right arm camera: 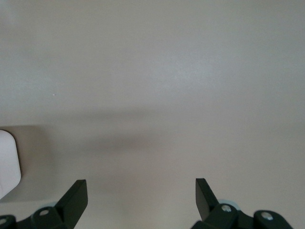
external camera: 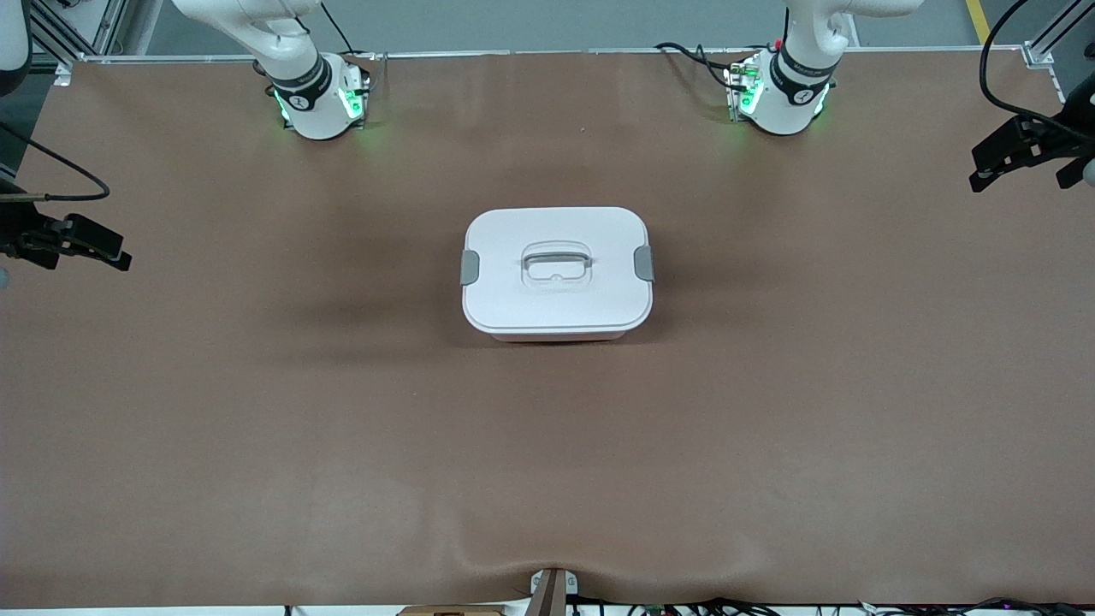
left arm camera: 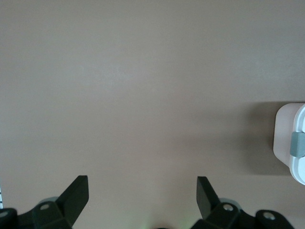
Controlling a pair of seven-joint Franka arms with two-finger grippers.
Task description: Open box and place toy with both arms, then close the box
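Observation:
The box [external camera: 557, 272] stands in the middle of the table with its white lid on, grey clips [external camera: 470, 267] at both ends and a recessed handle [external camera: 557, 261] in the centre. A thin pink strip of the tub shows under the lid's near edge. The toy is out of view. My left gripper [external camera: 984, 167] hangs open over the left arm's end of the table, and its wrist view shows its fingers spread [left arm camera: 142, 178] above bare mat, one end of the box [left arm camera: 291, 138] at the edge. My right gripper [external camera: 115, 252] hangs open over the right arm's end [right arm camera: 140, 181], a box corner [right arm camera: 8, 164] just visible.
The brown mat [external camera: 770, 411] covers the whole table. Both arm bases [external camera: 321, 98] [external camera: 783, 94] stand along the edge farthest from the front camera. A small bracket [external camera: 552, 589] and cables sit at the nearest edge.

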